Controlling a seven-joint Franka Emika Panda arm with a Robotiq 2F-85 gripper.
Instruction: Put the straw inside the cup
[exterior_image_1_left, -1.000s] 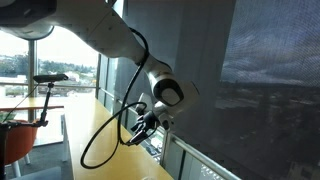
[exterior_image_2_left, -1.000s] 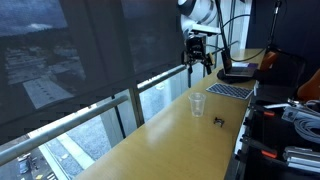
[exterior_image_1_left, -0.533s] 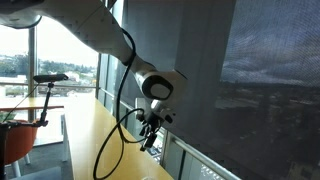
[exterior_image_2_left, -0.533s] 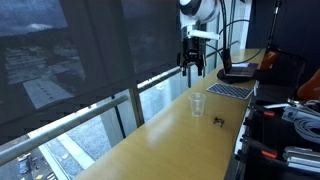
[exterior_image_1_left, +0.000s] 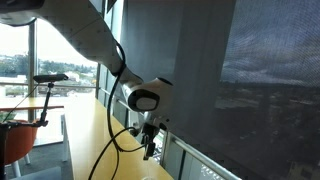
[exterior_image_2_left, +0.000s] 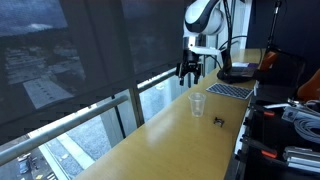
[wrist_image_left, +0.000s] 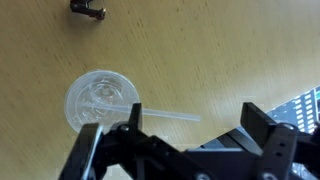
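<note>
Cup (wrist_image_left: 100, 100) of clear plastic stands on the wooden counter (wrist_image_left: 220, 50) at left in the wrist view, the pale straw (wrist_image_left: 165, 114) reaching from over its rim almost level rightward, untouched between the wide-spread, empty pincer (wrist_image_left: 175, 125) fingers

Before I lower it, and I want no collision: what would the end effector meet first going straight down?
Probably the straw by the cup, then the wooden table. Depth is unclear.
</note>
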